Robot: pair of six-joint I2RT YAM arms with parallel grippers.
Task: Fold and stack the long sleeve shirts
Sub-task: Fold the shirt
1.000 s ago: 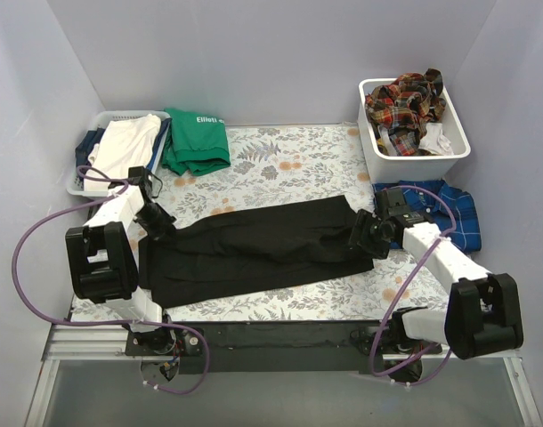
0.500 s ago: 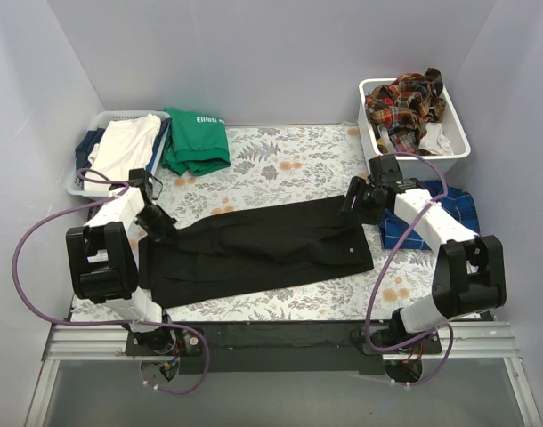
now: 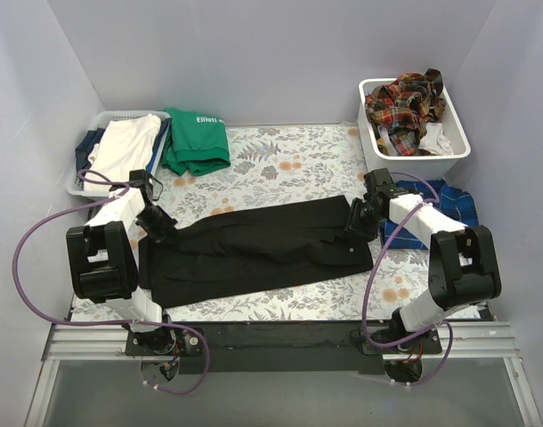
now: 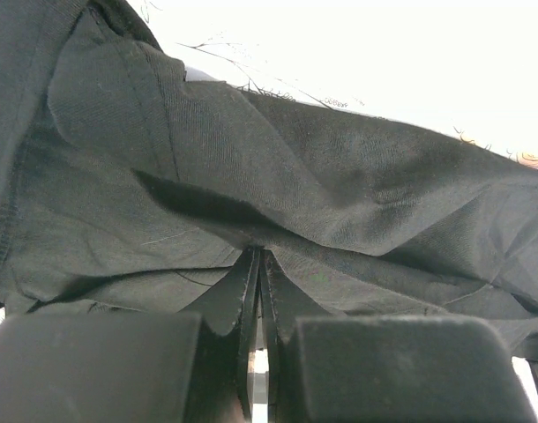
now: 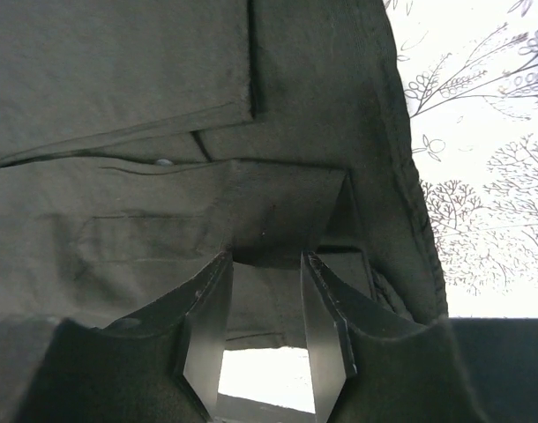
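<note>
Black and soft, the pair of trousers point(image 3: 254, 245) lies stretched left to right across the middle of the surface point(image 3: 280, 165). My left tool point(image 4: 258, 257) pinches its left end to anchor it. My right tool point(image 5: 267, 261) stands part-open over a fold at the right end, probably to grip it.

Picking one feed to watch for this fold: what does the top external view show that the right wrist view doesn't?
Only top external: the whole pair of black trousers, the left gripper at its left end, the green top, the bin of red plaid shirts. Only right wrist: the right gripper close up, jaws apart over a fold in the cloth. Both: black trousers, right gripper, floral table cover.
</note>
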